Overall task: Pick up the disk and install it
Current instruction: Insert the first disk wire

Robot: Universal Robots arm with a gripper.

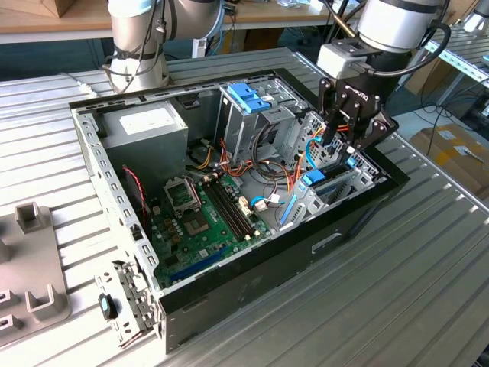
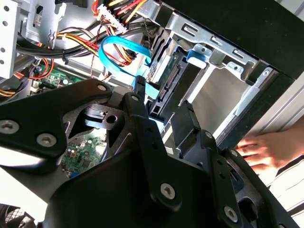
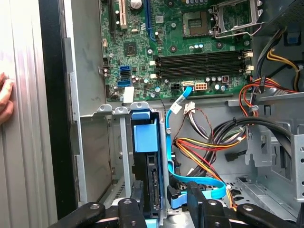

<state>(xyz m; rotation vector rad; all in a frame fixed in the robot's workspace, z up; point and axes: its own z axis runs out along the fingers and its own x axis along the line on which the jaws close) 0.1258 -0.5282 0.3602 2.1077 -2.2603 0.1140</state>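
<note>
The disk (image 1: 327, 182) stands on edge in the drive bay at the open computer case's corner, on the exterior view's right. Its light blue carrier (image 3: 145, 137) tops a dark slab in a metal slot. In the second wrist view the disk's connector end (image 2: 170, 80) faces the camera. My gripper (image 1: 341, 149) hangs just above that bay. Its black fingers (image 3: 130, 209) straddle the disk's end with a gap on one side, so it looks open and holds nothing. My gripper (image 3: 161, 202) (image 2: 164, 118) sits just short of the disk in both wrist views.
A blue data cable (image 3: 178, 142) and coloured power wires (image 3: 209, 142) lie beside the bay. A tall drive cage with a blue bracket (image 1: 248, 95), a power supply (image 1: 145, 126) and the motherboard (image 1: 202, 214) fill the case. A person's hand (image 2: 266, 147) rests outside the case wall.
</note>
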